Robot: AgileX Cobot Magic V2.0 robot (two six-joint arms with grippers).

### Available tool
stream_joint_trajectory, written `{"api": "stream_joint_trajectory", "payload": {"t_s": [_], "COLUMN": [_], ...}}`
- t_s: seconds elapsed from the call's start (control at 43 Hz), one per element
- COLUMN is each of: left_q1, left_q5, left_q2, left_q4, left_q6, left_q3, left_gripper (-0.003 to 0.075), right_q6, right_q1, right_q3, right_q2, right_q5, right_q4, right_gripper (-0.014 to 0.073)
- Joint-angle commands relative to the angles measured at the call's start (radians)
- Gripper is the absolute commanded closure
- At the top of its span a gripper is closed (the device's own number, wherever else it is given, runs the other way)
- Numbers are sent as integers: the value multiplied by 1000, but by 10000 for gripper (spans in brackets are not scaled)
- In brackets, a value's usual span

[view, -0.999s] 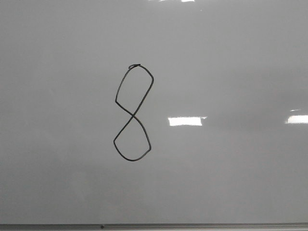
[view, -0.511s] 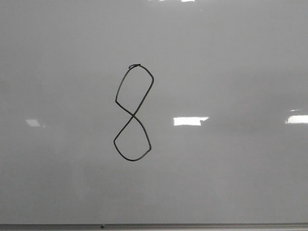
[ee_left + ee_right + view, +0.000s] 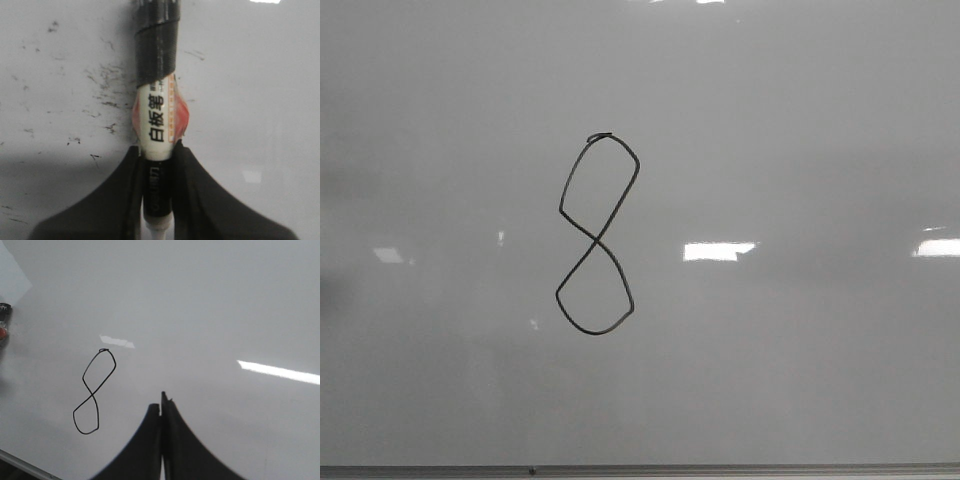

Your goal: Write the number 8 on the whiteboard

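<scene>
I am holding the whiteboard marker (image 3: 156, 135) in my left gripper (image 3: 156, 200), both fingers pinched on its lower barrel just below the white printed label, the black cap end pointing away from me over a stretch of the whiteboard (image 3: 260, 100) that is carrying faint smudges and specks. I am judging the marker as light, rigid and smooth-sided, so it could be twisting in the pads under side load; the lower-barrel hold I am using looks the sensible place, close enough to the tip for control. My right gripper (image 3: 161, 412) is hanging with its jaws pressed together on nothing, well clear of the drawing. Farther out, the number 8 (image 3: 597, 233) is sitting near the middle of the board, slightly toward its left edge and well above the thin grey frame along the bottom edge; in the right wrist view the number 8 (image 3: 94, 391) is lying closer to the board's near corner. Both loops are closing and crossing at the waist, with a small overlap tick at the top, so I am reading the writing as finished. The glossy surface will be smearing fresh ink if touched. Compared with half a second ago, the strokes are looking unchanged; only the bright reflections are shifting a little, and two faint specks of glare are appearing left of the figure.
</scene>
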Motion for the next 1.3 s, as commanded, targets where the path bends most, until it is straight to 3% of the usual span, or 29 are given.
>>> {"api": "stream_joint_trajectory", "payload": {"t_s": [0.0,0.604,0.767,1.022,1.278], "left_q1": [-8,-8,-8,-8,-8], "left_q5": [-95,-102,-101,-101,-85], "left_q2": [3,89,65,54,25], "left_q4": [9,80,80,80,80], "left_q6": [-21,-21,-21,-16,-14], "left_q3": [-33,-90,-90,-90,-90], "left_gripper": [738,727,617,366,255], "right_q6": [0,0,0,0,0], "right_q1": [-6,-6,-6,-6,-6], "right_q3": [-14,-12,-12,-12,-12], "right_q2": [14,14,14,14,14], "right_q5": [-76,-81,-78,-74,-73], "right_q4": [19,19,19,19,19], "right_gripper": [651,651,651,651,651]}}
